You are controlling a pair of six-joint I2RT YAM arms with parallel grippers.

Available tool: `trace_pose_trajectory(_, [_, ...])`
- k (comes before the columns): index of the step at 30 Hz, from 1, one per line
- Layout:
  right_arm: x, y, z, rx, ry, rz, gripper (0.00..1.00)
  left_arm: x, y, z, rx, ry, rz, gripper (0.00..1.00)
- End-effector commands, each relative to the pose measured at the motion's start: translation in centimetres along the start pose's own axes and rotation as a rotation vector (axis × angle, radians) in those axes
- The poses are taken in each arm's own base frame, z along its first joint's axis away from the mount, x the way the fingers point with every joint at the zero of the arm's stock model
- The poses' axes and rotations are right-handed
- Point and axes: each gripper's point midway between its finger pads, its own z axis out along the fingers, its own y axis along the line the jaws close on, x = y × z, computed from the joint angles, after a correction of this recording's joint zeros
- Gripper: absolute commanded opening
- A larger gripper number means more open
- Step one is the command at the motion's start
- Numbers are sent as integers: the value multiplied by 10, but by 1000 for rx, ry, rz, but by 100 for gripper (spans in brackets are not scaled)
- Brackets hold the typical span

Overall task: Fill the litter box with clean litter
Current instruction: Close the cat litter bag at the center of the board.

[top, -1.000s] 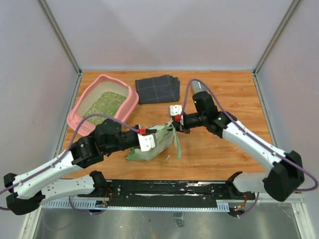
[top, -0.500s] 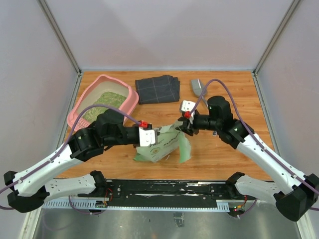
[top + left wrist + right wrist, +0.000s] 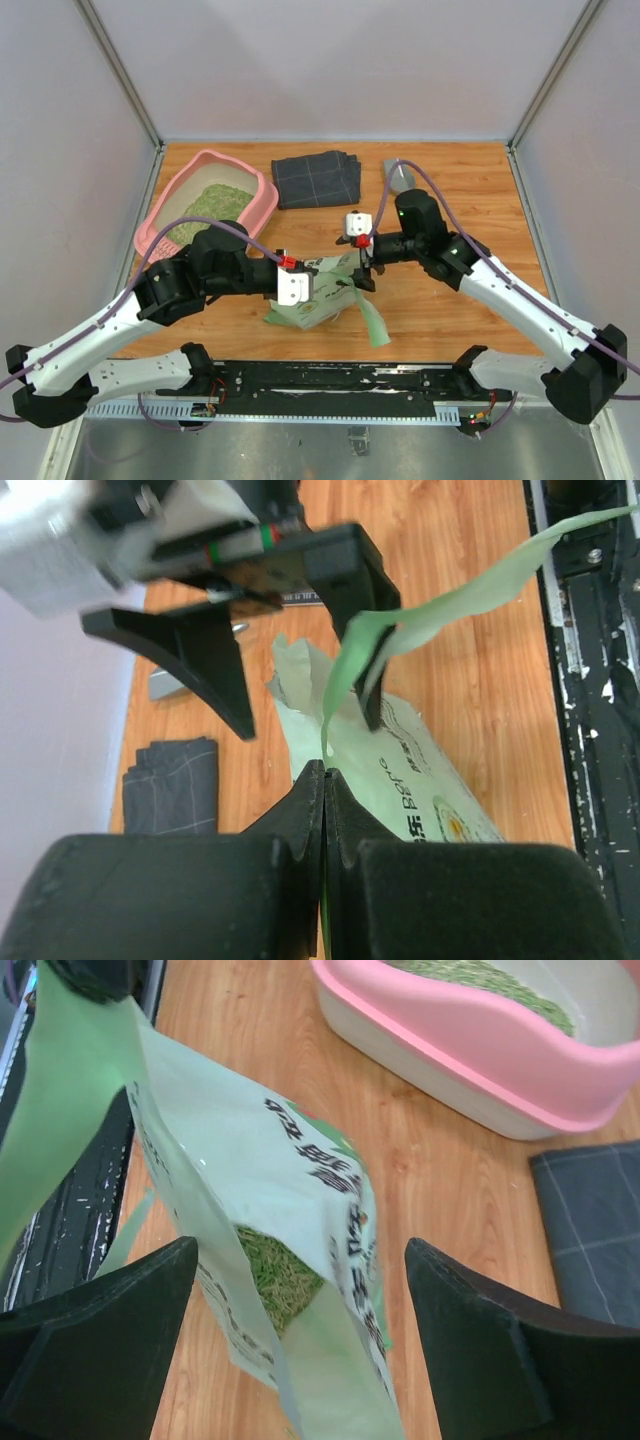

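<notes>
**Bag open, held by one pinch**

Top view: the litter box [image 3: 262, 196] sits at the far left of the table [image 3: 480, 190], and clean litter [image 3: 212, 204] covers part of its floor. Near mid-table the left gripper [image 3: 305, 290] is clenched on the bag [image 3: 325, 300]. The right gripper [image 3: 362, 273] stands just beside the bag's top with its jaws spread, grasping nothing. A loose strip [image 3: 374, 320] trails from the bag toward the near edge.

Left wrist: the two fingers press tight together on thin film at the bag's edge. The strip arcs up past the right gripper's parted fingers.

Right wrist: both fingers stand wide on either side of the bag's open mouth, and more litter shows inside it. The pink box lies beyond.

Likely trouble: the standing bag is held by a single pinch on slick film, so it could slip or tear. If it tips before it is over the box, grains would spill onto the wood. The dangling strip could also snag a finger.

Count — one litter box, one bag, one strip, one folded cloth [image 3: 317, 178], one scoop [image 3: 398, 176], two grippers. The litter is in two places: the box and the bag.
</notes>
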Motion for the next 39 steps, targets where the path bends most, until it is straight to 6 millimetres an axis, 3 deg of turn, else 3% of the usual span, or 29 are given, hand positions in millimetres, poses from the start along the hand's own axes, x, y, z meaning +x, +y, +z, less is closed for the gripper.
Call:
trace_pose_trajectory(1, [0,6,28,-70,0,-3,80,-26,38,-13,-150,-46,87,0])
trace_pose_trajectory(3, [8,0,34,-53,19,16,65,-24,45,-16,-182,-27,86,0])
trace_pose_trajectory(6, [13,-8,37,-22,41,29,18,-25,50,-22,-237,-35,11,4])
trace_pose_trajectory(8, [13,-11,38,-7,35,21,2,-30,48,-29,-270,-85,-107,26])
trace_pose_trajectory(10, [16,-13,37,21,29,14,1,-37,44,-39,-304,-166,-257,50])
trace_pose_trajectory(12, [18,-11,33,37,11,-48,1,-44,33,-49,-302,-252,-418,65])
trace_pose_trajectory(13, [18,-10,31,52,-6,-80,1,-47,33,-55,-319,-288,-480,68])
trace_pose_trajectory(16, [14,-11,24,102,-43,-148,1,-37,38,-61,-402,-292,-644,61])
trace_pose_trajectory(18, [10,-12,21,114,-57,-168,1,-15,46,-58,-487,-196,-730,58])
trace_pose_trajectory(20, [8,-12,21,116,-66,-175,1,5,55,-55,-580,-101,-802,49])
trace_pose_trajectory(23, [6,-13,21,118,-68,-176,1,19,56,-41,-610,-19,-930,47])
trace_pose_trajectory(26, [6,-14,20,133,-71,-172,1,32,36,-18,-521,91,-1013,47])
trace_pose_trajectory(30, [6,-16,20,144,-74,-167,1,66,3,9,-419,254,-1067,53])
trace_pose_trajectory(33, [12,-19,21,160,-50,-153,1,61,-16,25,-292,239,-1098,56])
trace_pose_trajectory(39, [13,-20,22,159,-44,-136,1,36,-18,29,-201,152,-1100,62])
